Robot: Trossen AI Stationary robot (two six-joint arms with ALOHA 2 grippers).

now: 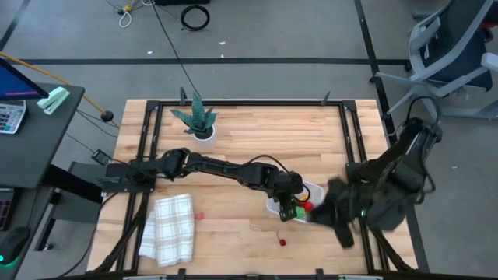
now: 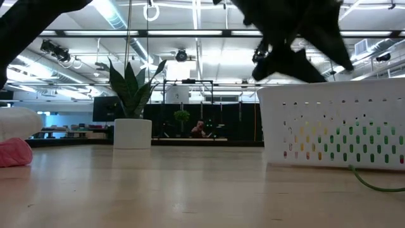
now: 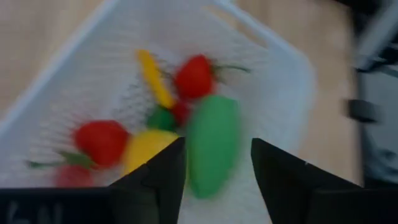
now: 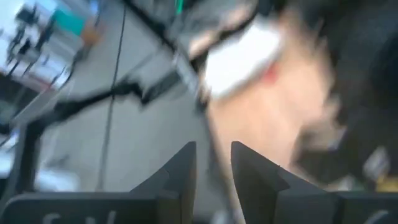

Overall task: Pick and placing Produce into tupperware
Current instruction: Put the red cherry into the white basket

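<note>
The white tupperware (image 1: pixel 311 190) sits right of the table's middle, near the near edge, and fills the left wrist view (image 3: pixel 81 56). Inside lie a green piece (image 3: pixel 214 146), a yellow piece (image 3: pixel 146 149), a long yellow one (image 3: pixel 153 78) and red pieces (image 3: pixel 194 76). My left gripper (image 3: pixel 217 142) hovers open over the container, its fingers on either side of the green piece. Two tiny red pieces (image 1: pixel 199 216) (image 1: pixel 282 241) lie on the wood. My right gripper (image 1: pixel 336 216) is blurred just right of the container, its fingers (image 4: pixel 213 146) a narrow gap apart and holding nothing.
A white checked folded cloth (image 1: pixel 167 227) lies near the near-left corner. The green plant in its white pot (image 1: pixel 201 123) stands toward the far edge. In the low view the container wall (image 2: pixel 335 126) rises on the right. Bare wood shows between cloth and container.
</note>
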